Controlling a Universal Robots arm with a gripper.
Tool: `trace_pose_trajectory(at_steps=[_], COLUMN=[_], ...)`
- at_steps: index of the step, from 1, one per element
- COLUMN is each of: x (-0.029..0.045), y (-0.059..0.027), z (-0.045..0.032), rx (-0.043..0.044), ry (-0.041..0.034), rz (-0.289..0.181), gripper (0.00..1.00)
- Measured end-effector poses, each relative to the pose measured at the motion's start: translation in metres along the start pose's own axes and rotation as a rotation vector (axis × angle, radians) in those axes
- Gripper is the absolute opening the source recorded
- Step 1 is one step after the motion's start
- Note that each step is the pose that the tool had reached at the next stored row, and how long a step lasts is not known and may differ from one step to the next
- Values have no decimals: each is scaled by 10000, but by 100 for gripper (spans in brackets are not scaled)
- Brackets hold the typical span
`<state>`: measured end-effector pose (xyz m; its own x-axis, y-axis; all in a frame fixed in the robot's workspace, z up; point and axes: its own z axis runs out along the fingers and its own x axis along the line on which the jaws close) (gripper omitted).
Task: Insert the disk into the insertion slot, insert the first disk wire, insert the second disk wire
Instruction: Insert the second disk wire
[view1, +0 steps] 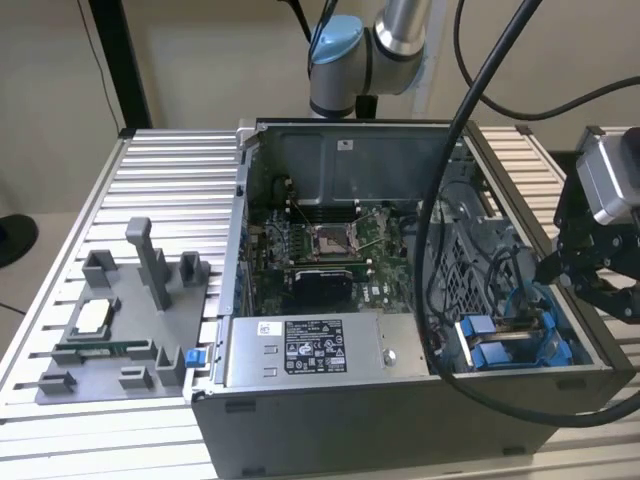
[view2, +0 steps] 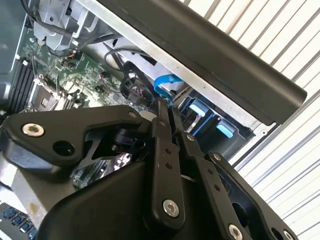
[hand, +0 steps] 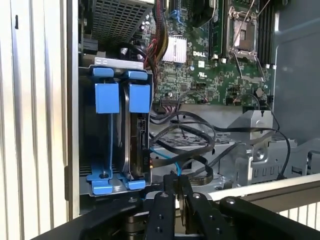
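Your gripper (view1: 552, 268) hung at the exterior view's right, over the near corner of the open case (view1: 330, 420), where the slot (view1: 505, 345) sat. In both wrist views its fingers (view2: 162, 150) were clenched on a blue wire (view2: 164, 82), which reached from beside the disk (hand: 140, 145) to their tips. The disk stood edge-on inside the slot, seated between the blue rails, just beside a second blue carrier (hand: 107, 97). Black cables (hand: 190, 135) looped between the slot and the motherboard (hand: 210, 75). A grey power-supply box (view1: 305, 350) lay along the case's near side. A grey fixture (view1: 120, 320) sat on the table (view1: 170, 170) at the exterior view's left.
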<state>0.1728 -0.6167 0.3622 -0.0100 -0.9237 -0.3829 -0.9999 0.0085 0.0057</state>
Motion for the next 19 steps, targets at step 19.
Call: trace_pose_trajectory(at_steps=[19], x=[-153], y=[162], z=[-358], rx=[6], ry=[467], rz=[1], gripper=[0])
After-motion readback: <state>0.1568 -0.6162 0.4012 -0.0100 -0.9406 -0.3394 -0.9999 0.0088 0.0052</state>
